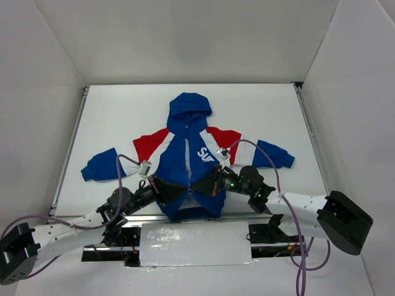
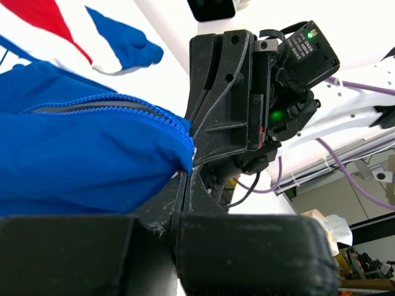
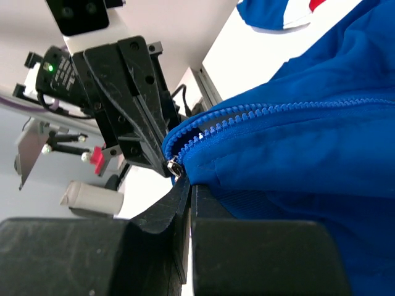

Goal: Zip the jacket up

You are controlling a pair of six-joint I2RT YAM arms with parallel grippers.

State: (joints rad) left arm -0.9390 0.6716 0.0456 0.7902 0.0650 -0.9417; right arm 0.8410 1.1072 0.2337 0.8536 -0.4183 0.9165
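Left end effector [image 2: 183, 180] and right end effector [image 3: 189, 187] both grip the hem of the jacket [image 1: 182, 157] at the foot of the zipper [image 3: 278, 114]; its line runs away toward the hood [image 1: 190, 106].

Bright, even overhead light; soft shadows on the table [image 1: 259, 111]. My wrist views: near fingers [image 2: 247, 259] blurred, background washed out.

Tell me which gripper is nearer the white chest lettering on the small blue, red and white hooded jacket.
Right. The right gripper pinches the jacket hem on the lettering side of the zipper; the left gripper pinches it across the zipper, farther off.
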